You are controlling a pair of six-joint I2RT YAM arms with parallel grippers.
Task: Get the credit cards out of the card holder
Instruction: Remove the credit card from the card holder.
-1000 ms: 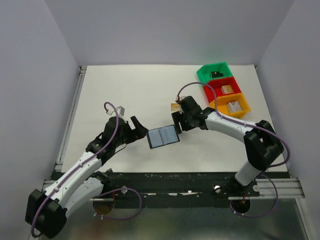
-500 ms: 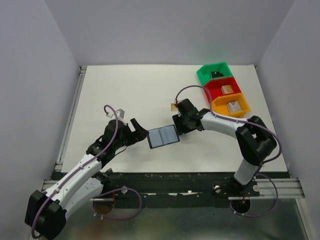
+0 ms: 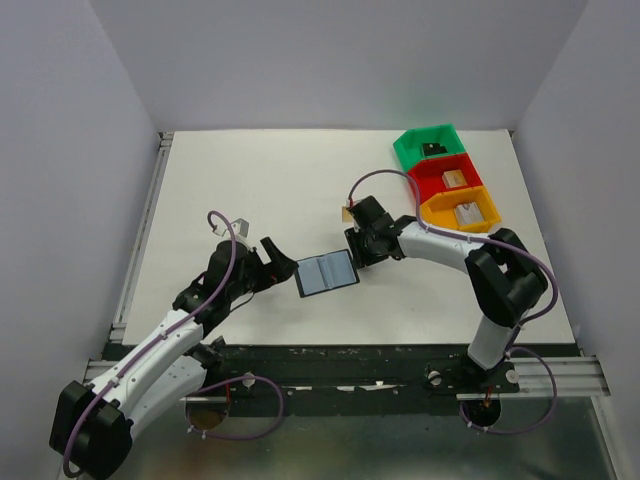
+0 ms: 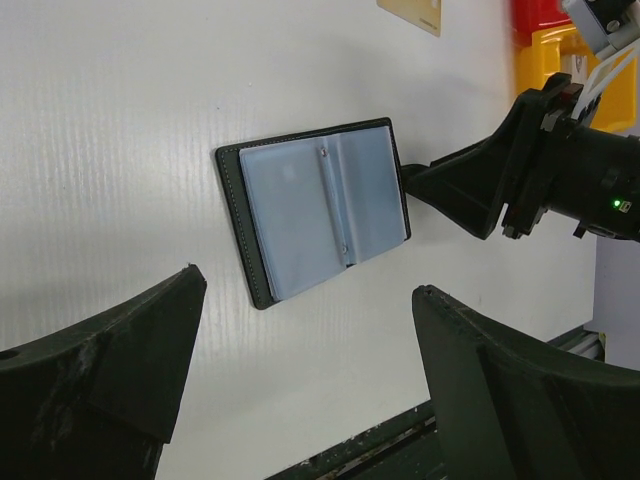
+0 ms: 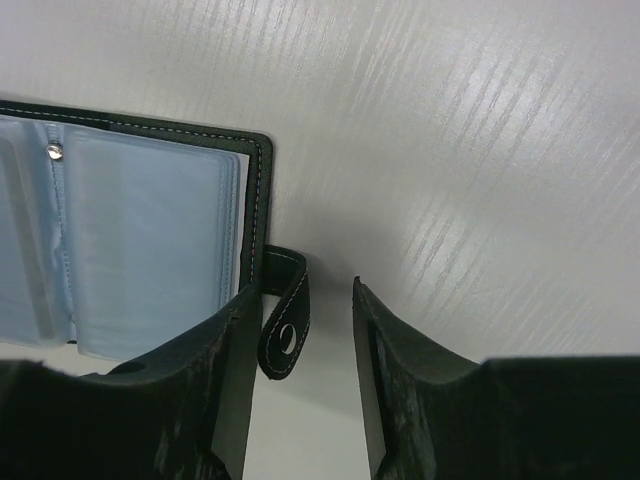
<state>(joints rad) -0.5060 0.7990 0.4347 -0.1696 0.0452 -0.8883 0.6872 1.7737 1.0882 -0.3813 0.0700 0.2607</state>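
Comparing with a second ago, we see the right tool [image 3: 357,250] has crept up to the card holder [image 3: 327,273], which lies open and unmoved on the desk [image 3: 250,180]. Its fingers are spread, straddling the strap tab [image 5: 285,325] at the holder's 3 o'clock edge. The left tool [image 3: 282,262] waits spread at 9 o'clock. We judge a steadying pinch on the tab comes next; one gold card [image 3: 348,213] already lies out at 12 o'clock.
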